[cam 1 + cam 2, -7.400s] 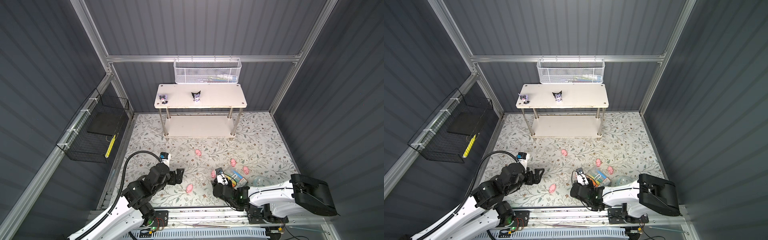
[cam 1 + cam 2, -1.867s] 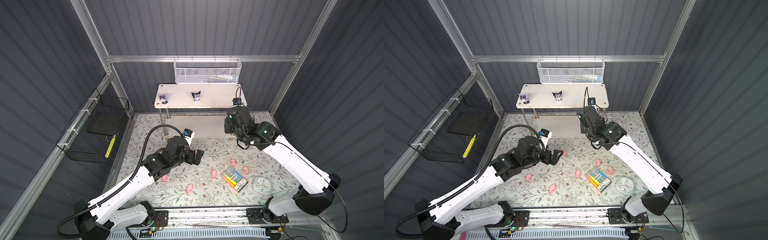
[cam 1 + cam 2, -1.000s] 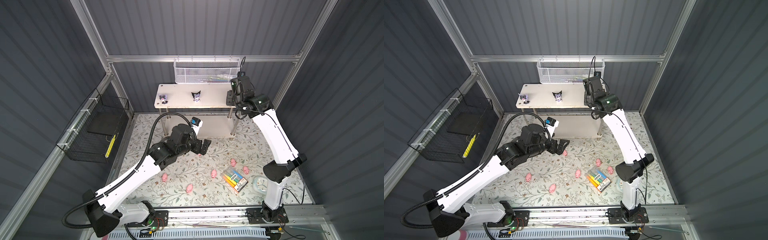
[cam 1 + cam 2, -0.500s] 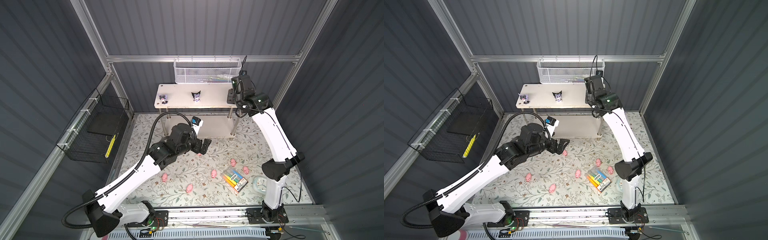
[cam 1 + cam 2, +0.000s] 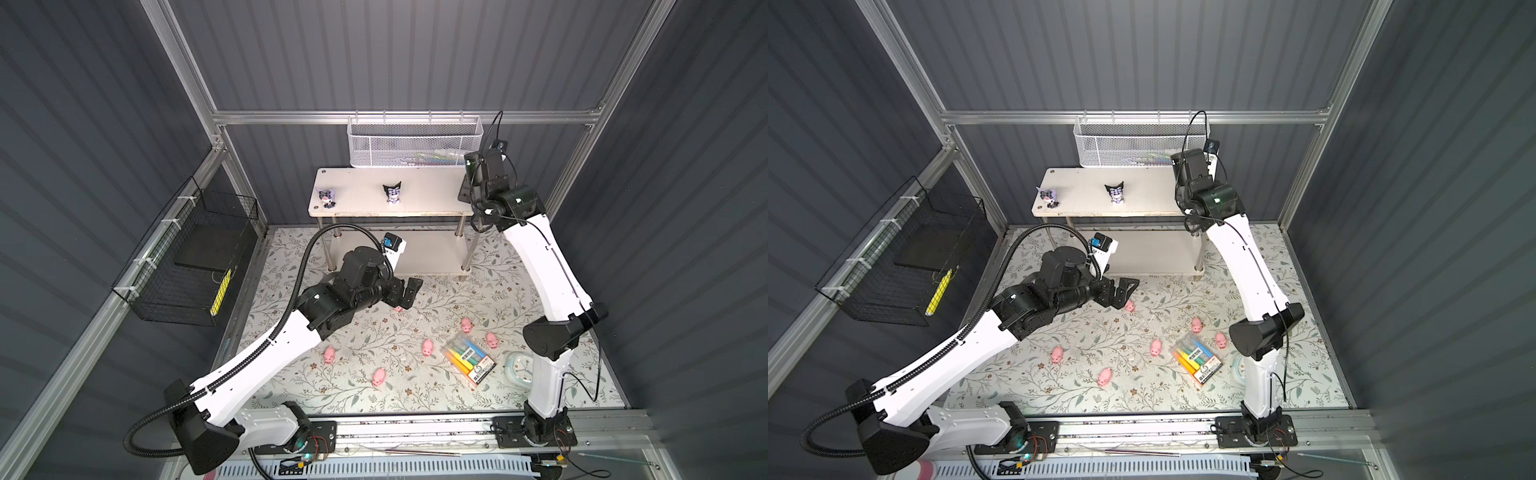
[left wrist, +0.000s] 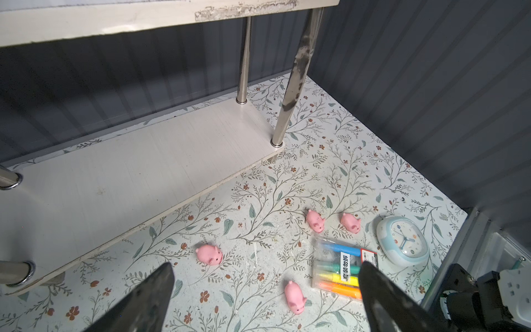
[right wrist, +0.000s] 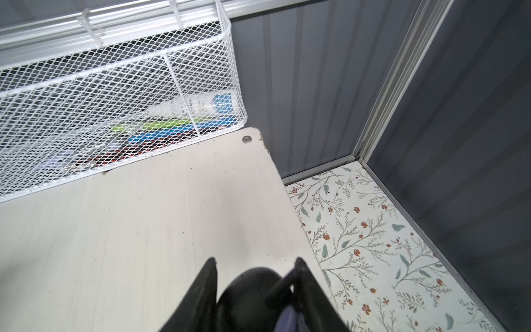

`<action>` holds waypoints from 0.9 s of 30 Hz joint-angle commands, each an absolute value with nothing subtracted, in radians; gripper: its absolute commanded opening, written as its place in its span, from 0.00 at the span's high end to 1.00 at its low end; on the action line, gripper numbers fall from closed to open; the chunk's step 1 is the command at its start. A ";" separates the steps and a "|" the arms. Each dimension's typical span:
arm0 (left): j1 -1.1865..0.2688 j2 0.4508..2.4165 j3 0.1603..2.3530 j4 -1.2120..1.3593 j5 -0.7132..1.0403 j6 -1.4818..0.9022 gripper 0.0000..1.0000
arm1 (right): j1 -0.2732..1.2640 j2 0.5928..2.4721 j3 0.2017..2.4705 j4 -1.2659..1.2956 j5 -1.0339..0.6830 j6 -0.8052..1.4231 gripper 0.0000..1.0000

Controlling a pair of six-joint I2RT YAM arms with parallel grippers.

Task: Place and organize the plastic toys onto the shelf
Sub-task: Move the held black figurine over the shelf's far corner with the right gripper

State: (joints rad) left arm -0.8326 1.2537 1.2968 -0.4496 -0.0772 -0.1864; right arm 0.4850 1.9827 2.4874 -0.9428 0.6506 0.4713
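Note:
The white two-tier shelf stands at the back, with two black-eared figurines upright on its top board. My right gripper hovers just above that board's right end, shut on a third black and purple figurine. Several pink pigs lie on the floral floor. My left gripper stands wide open high over the floor in front of the shelf, with one pig just ahead of it and another between its fingers' line. Nothing is in it.
A marker pack and a pale-blue clock lie on the floor at the right, close to two pigs. A white mesh basket hangs just behind the shelf. A black wire basket hangs on the left wall.
My right arm has carried the figurine from the front floor up to the shelf's right end and settled slightly lower. My left arm reached forward to the pig near the shelf.

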 commanded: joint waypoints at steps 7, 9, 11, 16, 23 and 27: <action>-0.838 1.207 1.304 -0.477 -0.087 -0.154 0.00 | 0.481 2.020 2.489 -0.936 0.657 0.531 0.72; -0.839 1.205 1.301 -0.475 -0.087 -0.155 0.00 | 0.482 2.022 2.493 -0.939 0.651 0.537 0.72; -0.838 1.201 1.300 -0.474 -0.086 -0.154 0.00 | 0.483 2.022 2.494 -0.944 0.651 0.537 0.71; -0.838 1.189 1.292 -0.472 -0.087 -0.153 0.00 | 0.483 2.022 2.497 -0.950 0.650 0.537 0.71; -0.839 1.177 1.280 -0.473 -0.089 -0.157 0.00 | 0.484 2.037 2.520 -0.957 0.632 0.538 0.71; -0.837 1.173 1.276 -0.475 -0.094 -0.160 0.00 | 0.487 2.052 2.542 -0.966 0.631 0.533 0.69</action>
State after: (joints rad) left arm -0.8326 1.1889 1.2892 -0.4561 -0.0807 -0.1745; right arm 0.4850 2.0350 2.5141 -0.9550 0.6285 0.5320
